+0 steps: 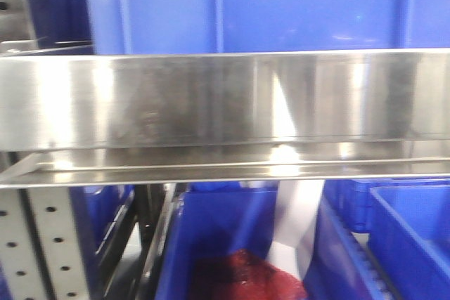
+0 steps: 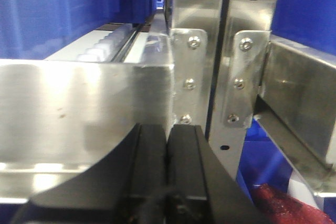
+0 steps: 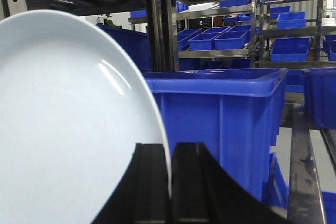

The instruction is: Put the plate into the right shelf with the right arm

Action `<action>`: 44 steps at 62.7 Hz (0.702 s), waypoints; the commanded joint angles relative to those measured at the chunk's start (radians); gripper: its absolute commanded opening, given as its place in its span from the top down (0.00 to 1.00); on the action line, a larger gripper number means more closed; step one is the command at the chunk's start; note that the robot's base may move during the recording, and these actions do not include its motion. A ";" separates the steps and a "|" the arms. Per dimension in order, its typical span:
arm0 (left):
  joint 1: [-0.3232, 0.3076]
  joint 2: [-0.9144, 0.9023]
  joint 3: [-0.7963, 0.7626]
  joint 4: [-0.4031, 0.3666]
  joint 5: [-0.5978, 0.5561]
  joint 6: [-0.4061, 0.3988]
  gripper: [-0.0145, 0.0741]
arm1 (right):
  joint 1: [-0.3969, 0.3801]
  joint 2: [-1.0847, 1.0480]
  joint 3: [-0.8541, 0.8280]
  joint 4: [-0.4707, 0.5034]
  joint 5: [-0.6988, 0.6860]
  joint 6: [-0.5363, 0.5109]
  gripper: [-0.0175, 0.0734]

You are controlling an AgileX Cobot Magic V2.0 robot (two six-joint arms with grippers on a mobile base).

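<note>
The white plate (image 3: 68, 124) fills the left half of the right wrist view, held on edge by its rim. My right gripper (image 3: 169, 153) is shut on that rim, one black finger on each side. A large blue bin (image 3: 226, 124) stands just beyond the plate. The steel shelf shows as a wide shiny rail (image 1: 225, 100) across the front view, with blue bins above and below it. My left gripper (image 2: 167, 135) is shut with nothing between its fingers, close to a steel rail (image 2: 84, 114) and bolted uprights (image 2: 189, 66).
A blue bin (image 1: 232, 244) below the rail holds something dark red (image 1: 246, 279). A perforated upright (image 1: 42, 244) stands at lower left. More racks with blue bins (image 3: 215, 40) recede in the background of the right wrist view.
</note>
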 commanded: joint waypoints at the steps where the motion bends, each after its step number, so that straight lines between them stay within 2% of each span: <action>1: 0.001 -0.006 0.010 -0.006 -0.086 -0.003 0.89 | -0.005 -0.007 -0.030 -0.002 -0.100 -0.003 0.74; 22: 0.001 -0.006 0.010 -0.006 -0.086 -0.003 0.89 | -0.005 -0.007 -0.030 -0.002 -0.117 -0.003 0.74; 44: 0.001 -0.006 0.010 -0.006 -0.086 -0.003 0.89 | -0.005 0.024 -0.039 -0.002 -0.257 -0.003 0.74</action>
